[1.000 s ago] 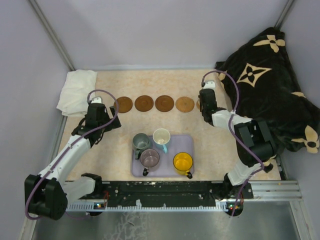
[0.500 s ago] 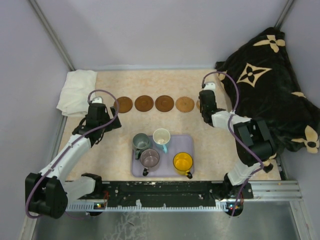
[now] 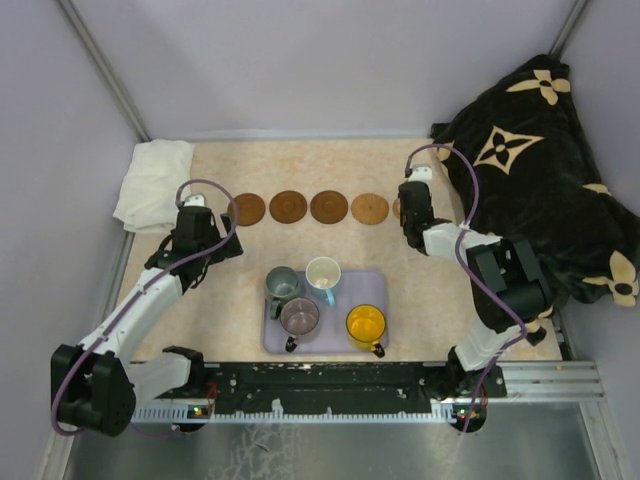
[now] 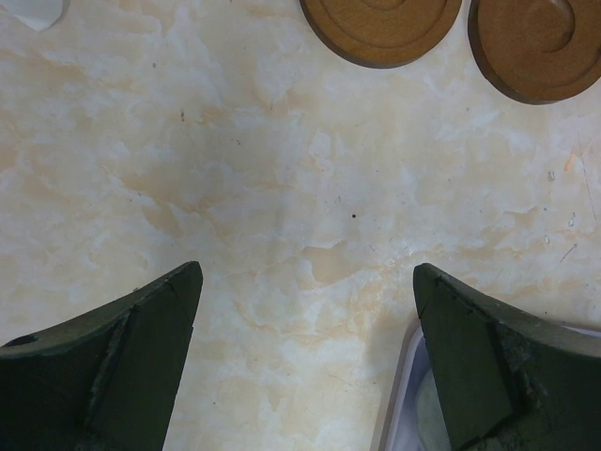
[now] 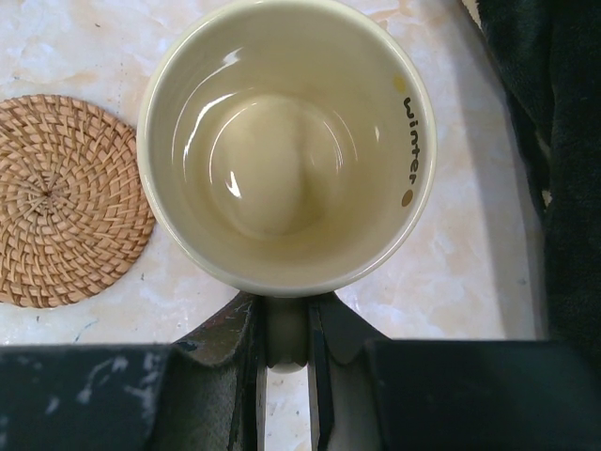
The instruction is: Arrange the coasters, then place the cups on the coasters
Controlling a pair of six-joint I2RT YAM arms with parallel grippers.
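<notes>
On the table [image 3: 330, 165], we noted the lavender tray [image 3: 375, 290] at the near middle carrying four cups: grey-green [image 3: 281, 284], white [image 3: 323, 272], mauve [image 3: 299, 316] and yellow [image 3: 366, 324]. The cream cup [image 5: 286, 146] was just right of the woven coaster [image 5: 66, 202], with the right fingers [image 5: 286, 329] closed on its handle (what its base touched, we could not tell). We counted five coasters [image 3: 288, 207] in a row beyond the tray. The left fingers [image 4: 305, 282] hung wide open over bare table near the two leftmost.
</notes>
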